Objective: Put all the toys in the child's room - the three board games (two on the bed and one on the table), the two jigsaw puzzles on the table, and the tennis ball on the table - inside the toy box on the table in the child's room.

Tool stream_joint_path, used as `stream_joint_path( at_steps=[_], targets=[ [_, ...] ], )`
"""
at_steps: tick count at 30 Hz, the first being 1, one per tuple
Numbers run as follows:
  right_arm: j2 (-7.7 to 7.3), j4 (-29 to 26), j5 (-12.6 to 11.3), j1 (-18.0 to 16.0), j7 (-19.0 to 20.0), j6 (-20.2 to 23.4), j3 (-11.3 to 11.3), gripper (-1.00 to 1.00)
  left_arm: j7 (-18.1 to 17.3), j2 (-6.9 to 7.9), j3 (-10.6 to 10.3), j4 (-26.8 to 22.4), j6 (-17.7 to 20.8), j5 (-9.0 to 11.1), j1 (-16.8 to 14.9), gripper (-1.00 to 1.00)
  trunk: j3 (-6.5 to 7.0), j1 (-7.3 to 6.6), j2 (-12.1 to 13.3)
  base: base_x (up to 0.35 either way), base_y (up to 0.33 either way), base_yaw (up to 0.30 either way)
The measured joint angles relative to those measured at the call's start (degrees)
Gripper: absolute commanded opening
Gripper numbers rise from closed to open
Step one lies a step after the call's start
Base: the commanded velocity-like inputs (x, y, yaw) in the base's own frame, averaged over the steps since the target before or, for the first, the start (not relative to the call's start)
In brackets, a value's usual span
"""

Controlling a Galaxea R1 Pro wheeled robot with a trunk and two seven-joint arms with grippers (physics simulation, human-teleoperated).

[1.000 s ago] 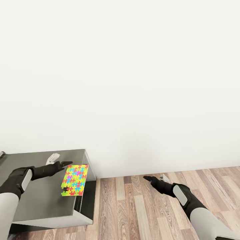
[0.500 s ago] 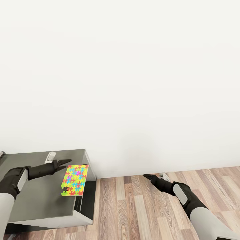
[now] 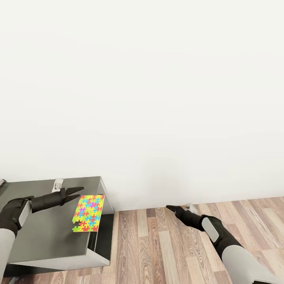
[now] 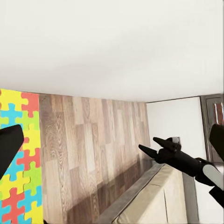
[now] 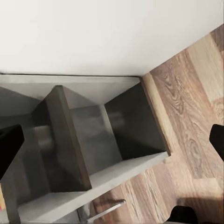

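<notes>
White wall (image 3: 157,79), plank floor (image 3: 165,244); dark cabinet (image 3: 47,236) bears jigsaw puzzle (image 3: 88,213); both fingers spread, empty.

My count of things in sight

One jigsaw puzzle (image 3: 88,213) on one dark grey cabinet (image 3: 47,236); my two grippers, left gripper (image 3: 77,193), right gripper (image 3: 169,207); one wood-plank floor (image 3: 165,248).

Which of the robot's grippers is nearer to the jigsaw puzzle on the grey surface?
Left. The left gripper hovers just beside the jigsaw puzzle's far corner, fingers parted. The right gripper hangs over the wood floor, well off to the puzzle's right.
</notes>
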Motion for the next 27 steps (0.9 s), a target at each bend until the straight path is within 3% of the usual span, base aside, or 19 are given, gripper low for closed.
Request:
stream_joint_path(
  at_steps=[6,14,21,24,27],
  targets=[
    [1.41,-0.02,0.05,0.00,2.78,0.01,0.10,1.00,-1.61,0.49,-0.22,-0.02,1.08,0.05,0.00,1.00,0.00,0.00,0.00,0.000,0.000,0.000],
    [2.62,0.00,-0.04,0.00,3.46,0.12,0.10,1.00,-6.62,1.67,-0.99,-0.33,1.89,0.05,0.05,1.00,0.00,0.00,0.00,0.000,0.000,0.000],
    [5.62,0.18,-0.17,-0.01,3.51,0.33,-0.17,1.00,-9.01,3.10,-1.29,-0.39,2.07,0.03,0.07,1.00,0.00,0.00,0.00,0.000,0.000,0.000],
    [6.70,-0.33,-0.21,-0.03,3.94,1.57,-0.27,1.00,-9.25,3.33,-1.32,-0.39,2.17,0.03,0.07,1.00,0.00,0.00,0.00,0.000,0.000,0.000],
    [7.49,-2.05,-0.34,-0.10,4.94,5.45,-0.36,1.00,-9.45,3.48,-1.33,-0.38,2.29,0.04,0.06,1.00,0.00,0.00,0.00,0.000,0.000,0.000]
  ],
)
